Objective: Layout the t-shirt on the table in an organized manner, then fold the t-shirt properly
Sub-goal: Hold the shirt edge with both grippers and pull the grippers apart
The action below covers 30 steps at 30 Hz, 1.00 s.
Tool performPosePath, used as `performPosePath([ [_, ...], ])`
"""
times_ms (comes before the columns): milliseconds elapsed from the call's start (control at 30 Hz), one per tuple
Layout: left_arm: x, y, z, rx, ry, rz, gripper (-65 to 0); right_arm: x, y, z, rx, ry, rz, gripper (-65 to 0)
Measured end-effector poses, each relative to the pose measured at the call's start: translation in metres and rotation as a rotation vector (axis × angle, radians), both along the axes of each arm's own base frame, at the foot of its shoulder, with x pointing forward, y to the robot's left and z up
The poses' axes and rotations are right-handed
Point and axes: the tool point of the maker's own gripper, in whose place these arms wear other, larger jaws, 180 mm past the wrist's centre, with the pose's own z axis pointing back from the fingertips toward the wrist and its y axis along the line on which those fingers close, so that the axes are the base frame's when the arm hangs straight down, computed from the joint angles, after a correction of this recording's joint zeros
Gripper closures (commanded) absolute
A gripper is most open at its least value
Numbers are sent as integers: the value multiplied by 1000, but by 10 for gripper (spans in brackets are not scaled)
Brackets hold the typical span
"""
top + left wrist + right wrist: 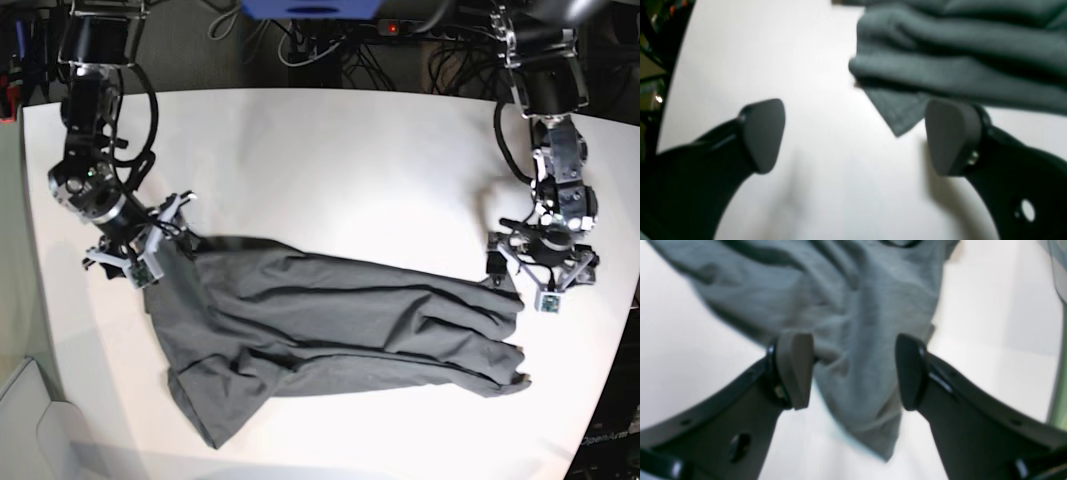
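The dark grey t-shirt [330, 320] lies rumpled across the white table [330, 160], stretched from the left toward the right in long folds. In the base view my right gripper [150, 248] is at the shirt's upper left end. Its wrist view shows that gripper [853, 371] open, with shirt fabric [846, 306] lying between the pads. My left gripper [542, 268] hovers by the shirt's right end. It [857, 136] is open, and a hemmed corner of the shirt [900, 116] lies on the table just inside the right pad [952, 136], ungripped.
Dark floor with cables [300, 45] lies beyond the table's far edge. The table's right edge [615, 330] runs close to my left gripper. A pale grey object [30, 430] sits off the table's front left corner.
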Motion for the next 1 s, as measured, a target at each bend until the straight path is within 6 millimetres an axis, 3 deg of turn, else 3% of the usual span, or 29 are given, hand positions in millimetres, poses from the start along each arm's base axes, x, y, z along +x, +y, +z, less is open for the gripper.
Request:
performPosePath([
  [200,25,-21,2,-170,-85,-31,-650,-17,1,-4,-16,18,5,-393],
  [367,15,-19,-29,-196,1,0,-650,-26,2,0,-26,7,15,-393],
  [533,16,-22,-30,-209,-5,-3,-650,-23,-15,5,-39,-7,-31,-393],
  [700,16,-37,-35,-237,2,-16,-637,-23,-12,5,-34,-8,-26,-393],
  [900,16,-45,-40,-268,-8,-8,-224,-24,-14,4,-38,-6,-28,-392],
  [1000,17,-43,-41,-270,-10,-2,-63,-26,-25,6,-29,-10,-64,-392],
])
